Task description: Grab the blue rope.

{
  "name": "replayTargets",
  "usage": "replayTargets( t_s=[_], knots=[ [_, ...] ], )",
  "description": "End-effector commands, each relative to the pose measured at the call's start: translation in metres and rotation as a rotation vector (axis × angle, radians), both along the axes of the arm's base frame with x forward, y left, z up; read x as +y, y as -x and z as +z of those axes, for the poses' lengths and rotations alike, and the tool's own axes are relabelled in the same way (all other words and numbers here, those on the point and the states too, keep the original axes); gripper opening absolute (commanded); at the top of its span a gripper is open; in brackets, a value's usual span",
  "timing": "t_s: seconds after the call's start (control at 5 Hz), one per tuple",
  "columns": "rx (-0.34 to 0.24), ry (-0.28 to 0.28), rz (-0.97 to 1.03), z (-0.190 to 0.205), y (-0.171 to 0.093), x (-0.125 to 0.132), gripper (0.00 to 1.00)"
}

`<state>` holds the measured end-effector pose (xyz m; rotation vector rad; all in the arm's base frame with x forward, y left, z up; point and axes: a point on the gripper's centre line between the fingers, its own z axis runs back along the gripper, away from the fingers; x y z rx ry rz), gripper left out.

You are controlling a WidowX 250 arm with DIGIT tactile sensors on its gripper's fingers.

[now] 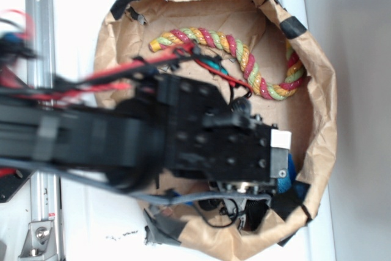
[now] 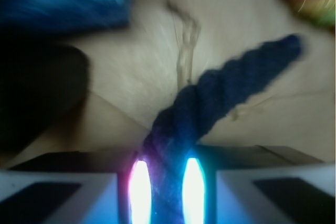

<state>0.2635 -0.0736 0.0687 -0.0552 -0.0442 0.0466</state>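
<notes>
Tool (image 2: 167, 192) closed snugly round the blue rope (image 2: 220, 90), both glowing fingers (image 2: 140, 190) pressed against the near end of the strand in the wrist view. Rope running up and to the right from there across brown paper, far tip blurred. From the exterior view, black arm (image 1: 122, 136) reaching in from the left over a crumpled paper bowl (image 1: 321, 90) edged with black tape, hiding most of the floor; only a scrap of blue visible at the arm's right end (image 1: 288, 172). Red-yellow-green rope (image 1: 238, 56) curved along the bowl's upper side, well apart from the tool.
</notes>
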Motion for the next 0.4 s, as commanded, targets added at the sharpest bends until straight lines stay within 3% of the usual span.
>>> replayTargets(
  t_s=[0.0, 0.2],
  knots=[
    [-0.109, 0.026, 0.001, 0.066, 0.02, 0.015, 0.0],
    [-0.105, -0.027, 0.048, 0.074, 0.022, 0.03, 0.0]
  ],
)
